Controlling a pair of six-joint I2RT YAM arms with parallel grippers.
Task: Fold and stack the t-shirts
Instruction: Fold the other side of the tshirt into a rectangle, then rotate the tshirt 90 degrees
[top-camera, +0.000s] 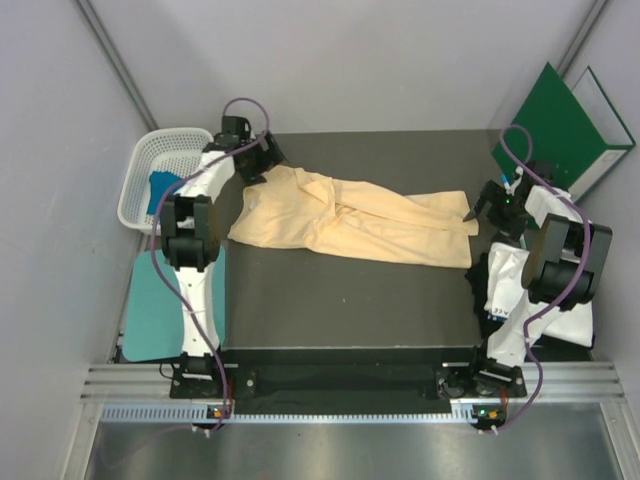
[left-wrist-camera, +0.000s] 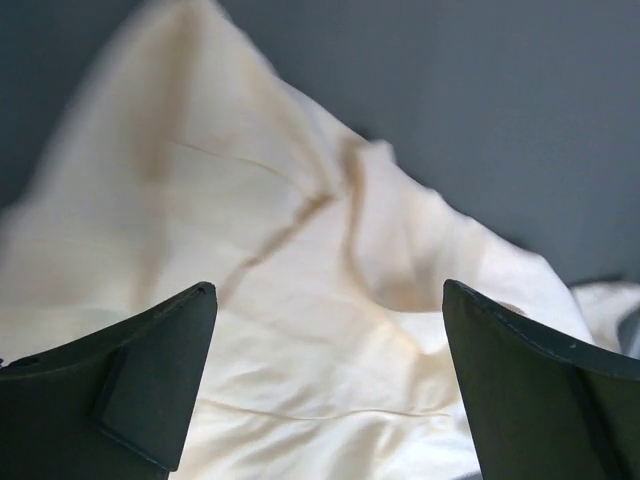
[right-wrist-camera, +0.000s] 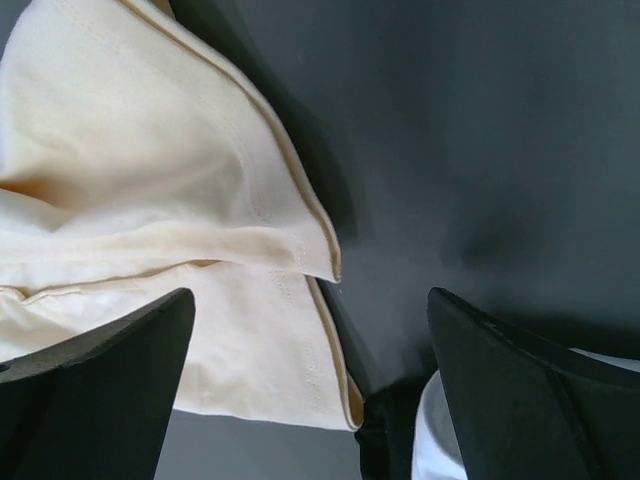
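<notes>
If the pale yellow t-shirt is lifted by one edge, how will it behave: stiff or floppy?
Probably floppy: the pale yellow t-shirt lies in soft creases, so it should sag and drape. It looks thin and light. Its hem is folded over, so pushing would likely bunch it.

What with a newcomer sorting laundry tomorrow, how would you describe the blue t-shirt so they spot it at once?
From the dark table, look off its far left corner to the white mesh basket. The blue t-shirt lies crumpled inside it, the only cloth in a basket, unlike the peach-yellow t-shirt on the table.
</notes>
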